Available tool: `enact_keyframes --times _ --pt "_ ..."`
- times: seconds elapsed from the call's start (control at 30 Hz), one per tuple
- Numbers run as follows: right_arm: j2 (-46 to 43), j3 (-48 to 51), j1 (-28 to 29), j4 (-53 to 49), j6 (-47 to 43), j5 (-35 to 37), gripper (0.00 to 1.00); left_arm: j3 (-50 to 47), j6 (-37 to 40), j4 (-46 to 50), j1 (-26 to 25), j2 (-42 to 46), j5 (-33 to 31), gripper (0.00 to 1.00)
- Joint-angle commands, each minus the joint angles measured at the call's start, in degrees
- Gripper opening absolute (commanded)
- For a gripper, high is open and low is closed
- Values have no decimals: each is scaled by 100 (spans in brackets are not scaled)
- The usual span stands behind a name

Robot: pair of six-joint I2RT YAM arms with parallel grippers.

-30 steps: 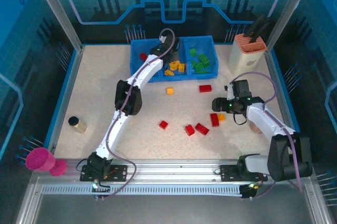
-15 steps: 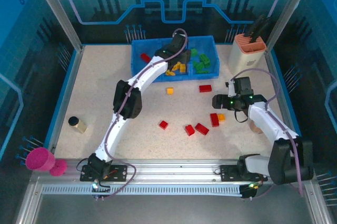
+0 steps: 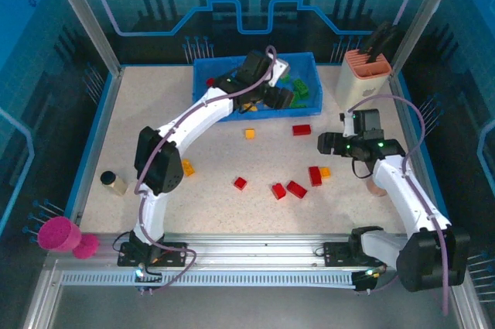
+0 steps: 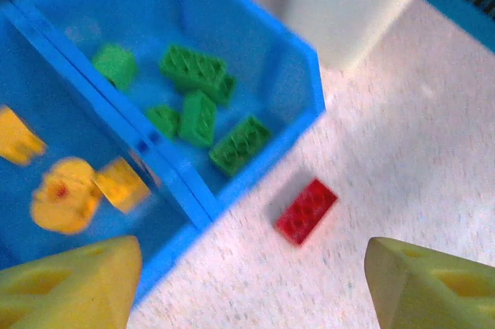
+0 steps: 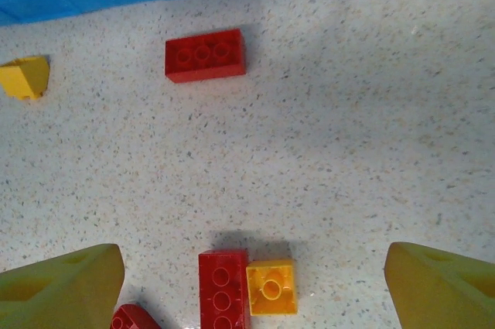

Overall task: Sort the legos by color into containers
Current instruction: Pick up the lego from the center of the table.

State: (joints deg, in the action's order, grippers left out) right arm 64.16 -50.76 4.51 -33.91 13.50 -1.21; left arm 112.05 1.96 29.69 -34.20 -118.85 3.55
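My right tool (image 3: 328,143) is hanging spread and empty over a red brick (image 5: 223,289) and an orange brick (image 5: 271,286) that are touching side by side on the surface, and that's my worry. If I'm dropping between them, I'm likely pinching both, and the orange one is riding along into the wrong compartment. Closing off-centre could also squirt one away.

My left tool (image 3: 281,100) is spread too, holding nothing, over the near right part of the blue tray (image 3: 199,90). The green bricks (image 4: 197,116) are lying in its right compartment and the yellow-orange ones (image 4: 66,197) in the middle. A second red brick (image 4: 307,210) is sitting just outside the near wall. If I'm sweeping low towards it, I'm risking a knock on that wall, or shoving the brick under the rim.

Compared with a second ago, my left tool was only partly open further left over the tray. Now it's open, it's swung right, and its elbow has moved left. My right tool has widened and drifted slightly farther from me.
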Motion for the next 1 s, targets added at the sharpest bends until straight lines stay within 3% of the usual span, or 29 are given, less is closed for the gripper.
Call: enact_keyframes --times 0.0,0.13,0.37,0.67,0.97 --pt "-122 -492 -204 -423 -253 -175 89 -509 333 347 -104 19 542 77" --pt "-200 -730 -240 -544 -311 -272 90 -615 595 193 -286 -293 408 77" --pt "-352 -777 -258 -639 -157 -373 91 254 1017 161 -723 -1227 -207 77" --pt "-440 -789 -265 -804 -58 -336 91 1293 758 212 -754 -2140 -117 77" --pt "-475 -692 -273 -898 -100 -170 92 1856 602 1 -778 -2769 -459 78"
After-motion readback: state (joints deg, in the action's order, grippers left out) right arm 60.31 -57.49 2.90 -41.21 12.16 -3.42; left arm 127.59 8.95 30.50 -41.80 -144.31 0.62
